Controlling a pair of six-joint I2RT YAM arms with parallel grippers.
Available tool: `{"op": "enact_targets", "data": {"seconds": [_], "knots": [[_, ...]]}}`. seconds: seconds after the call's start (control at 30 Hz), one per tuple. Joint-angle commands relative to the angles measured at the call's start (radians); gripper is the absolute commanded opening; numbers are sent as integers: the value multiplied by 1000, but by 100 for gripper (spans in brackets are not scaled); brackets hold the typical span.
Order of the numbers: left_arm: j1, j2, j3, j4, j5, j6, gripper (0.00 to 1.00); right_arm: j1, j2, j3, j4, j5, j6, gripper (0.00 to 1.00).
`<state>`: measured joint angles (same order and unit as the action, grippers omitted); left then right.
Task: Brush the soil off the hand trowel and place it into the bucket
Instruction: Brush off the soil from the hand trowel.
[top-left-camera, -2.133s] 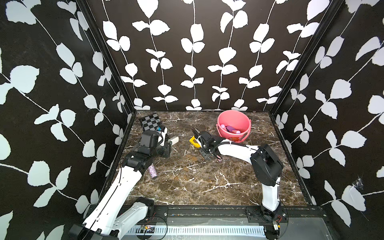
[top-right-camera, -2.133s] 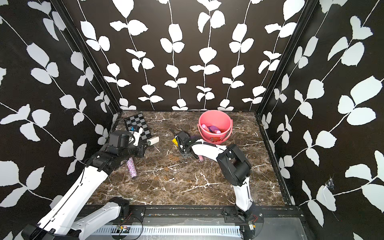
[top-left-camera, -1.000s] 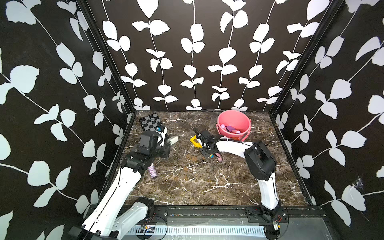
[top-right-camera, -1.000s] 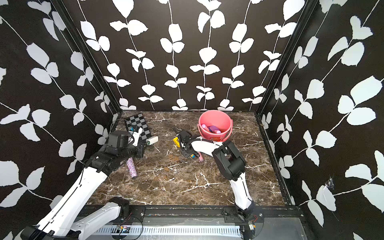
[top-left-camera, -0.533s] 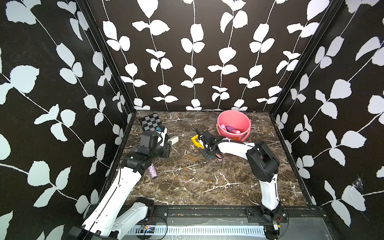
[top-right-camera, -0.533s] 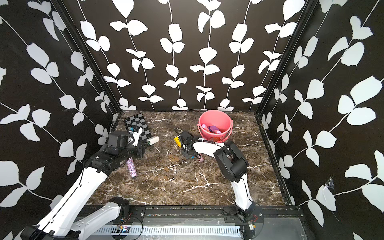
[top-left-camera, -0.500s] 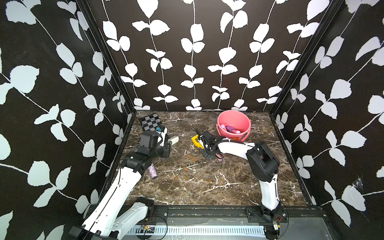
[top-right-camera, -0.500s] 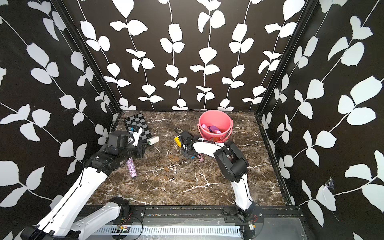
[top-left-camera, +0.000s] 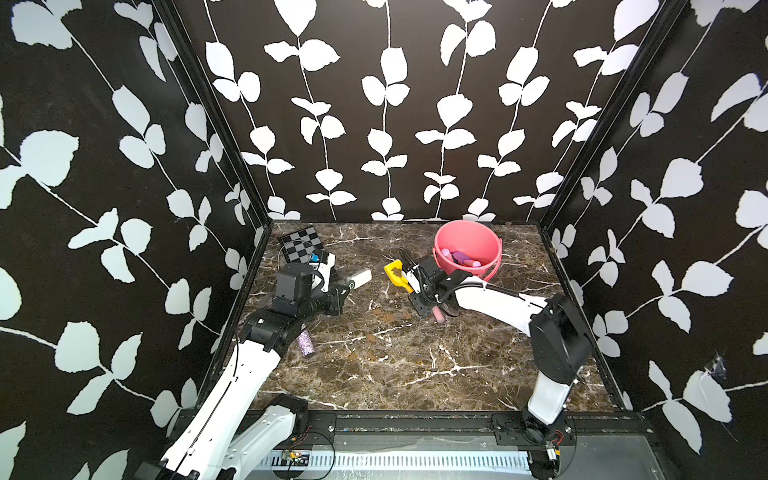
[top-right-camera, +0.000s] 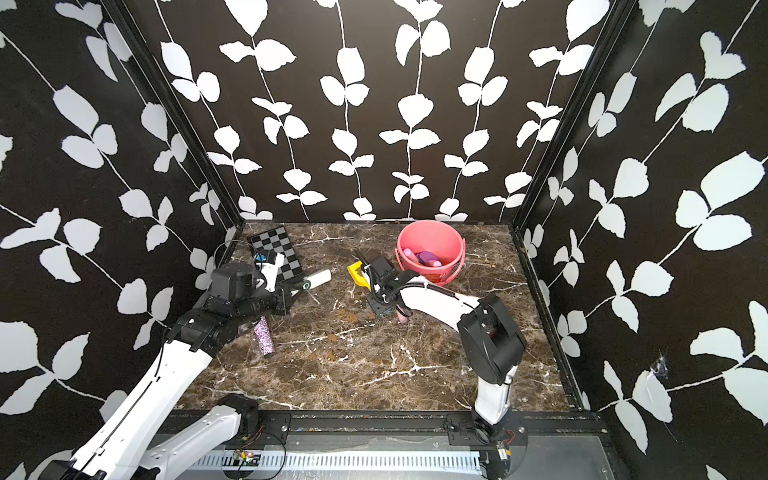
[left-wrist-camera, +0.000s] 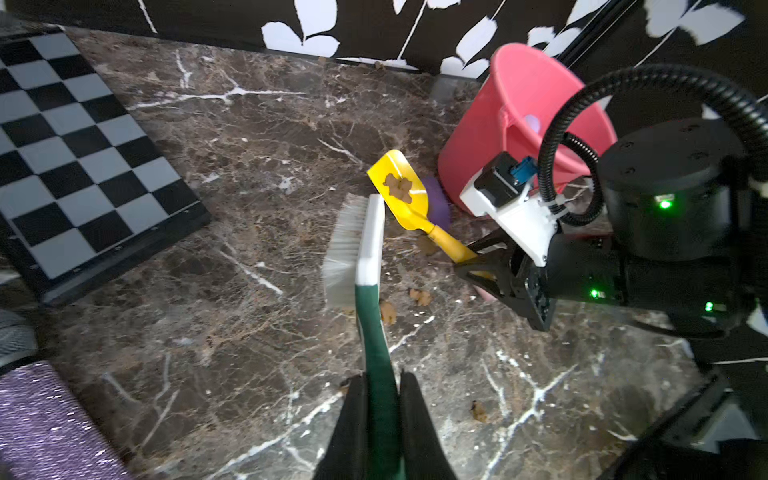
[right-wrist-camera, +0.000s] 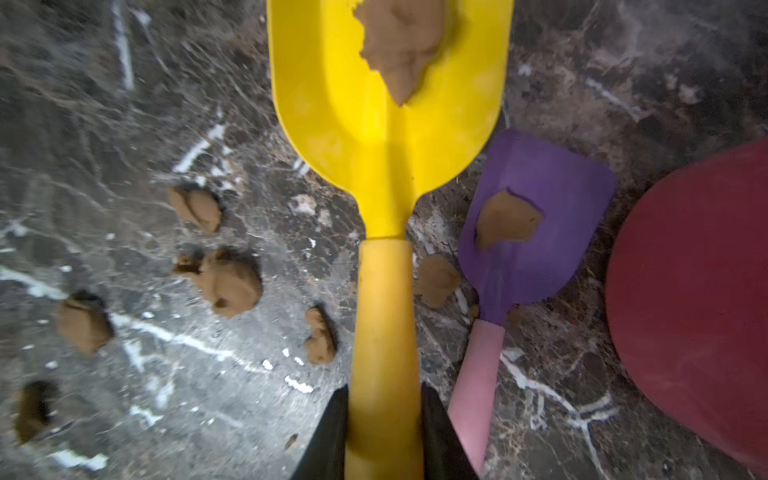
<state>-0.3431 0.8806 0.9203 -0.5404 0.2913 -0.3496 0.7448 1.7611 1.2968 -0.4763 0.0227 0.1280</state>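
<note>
Both top views look steeply down over the front edge of the surface (top-left-camera: 395, 374); wrist cameras peer closely past the left pincer (left-wrist-camera: 380, 376) and right pincer (right-wrist-camera: 384, 388), sharing the yellow trowel (left-wrist-camera: 409, 217).

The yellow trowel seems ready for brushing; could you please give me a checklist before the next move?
1. The right gripper is shut on the yellow trowel: ok.
2. The left gripper is shut on the brush: ok.
3. The blade is free of soil: not ok, a clump sits on it.
4. The brush touches the blade: not ok, there is a gap between them.
5. The bucket stands upright, mouth open: ok.
</note>
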Motion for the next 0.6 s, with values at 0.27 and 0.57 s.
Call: {"op": "enact_targets", "data": {"seconds": [0.27,0.57], "knots": [[-38,-79,-143,285,197,-398,0,13,-135,-70,7,-130,68,0],[-141,47,-190,417,182,-454,0,34,-148,-64,22,-152,89,0]]}}
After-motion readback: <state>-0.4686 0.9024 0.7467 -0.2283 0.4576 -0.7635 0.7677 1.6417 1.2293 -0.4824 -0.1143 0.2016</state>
